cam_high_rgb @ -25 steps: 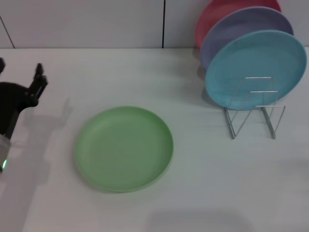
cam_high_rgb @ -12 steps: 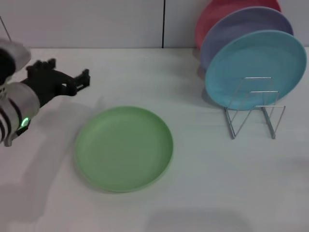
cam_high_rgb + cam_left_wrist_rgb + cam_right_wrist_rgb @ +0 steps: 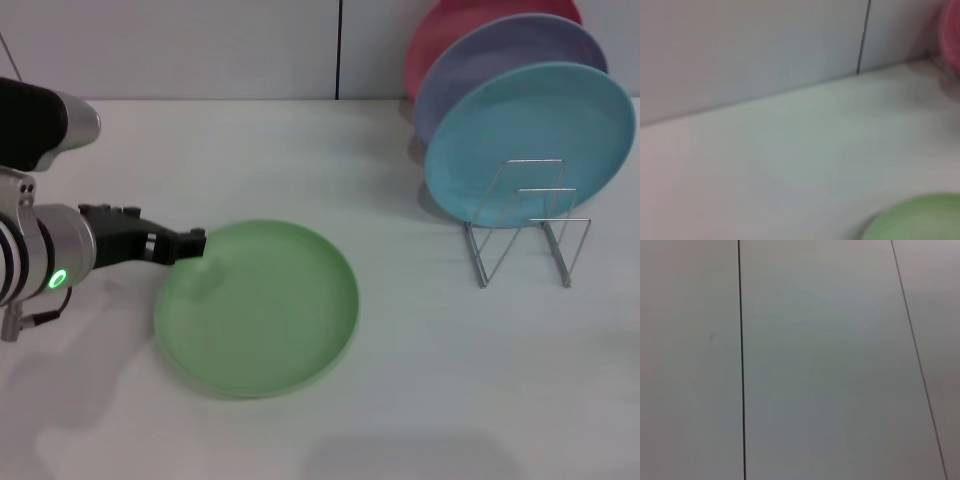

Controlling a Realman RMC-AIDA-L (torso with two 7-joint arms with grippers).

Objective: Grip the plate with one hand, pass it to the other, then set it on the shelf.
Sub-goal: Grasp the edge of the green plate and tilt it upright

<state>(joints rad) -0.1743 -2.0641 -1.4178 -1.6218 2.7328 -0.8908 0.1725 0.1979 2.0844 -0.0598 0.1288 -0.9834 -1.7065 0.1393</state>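
Note:
The light green plate [image 3: 258, 308] lies flat on the white table, left of the middle in the head view. My left gripper [image 3: 190, 243], black on a silver-and-white arm with a green light [image 3: 57, 279], reaches in from the left and sits at the plate's upper left rim. The plate's edge also shows in the left wrist view [image 3: 920, 220]. The silver wire rack [image 3: 525, 225] stands at the right. The right gripper is out of view; the right wrist view shows only wall panels.
A light blue plate [image 3: 530, 140], a lavender plate [image 3: 500, 60] and a pink plate [image 3: 450, 30] stand upright in the rack's back slots. The rack's front loops hold nothing. The pink plate's edge shows in the left wrist view [image 3: 952, 35]. A wall runs behind the table.
My left arm has swung in from the far left edge, to the right and downward, and its gripper has come to the green plate's upper left rim. The plate has not moved.

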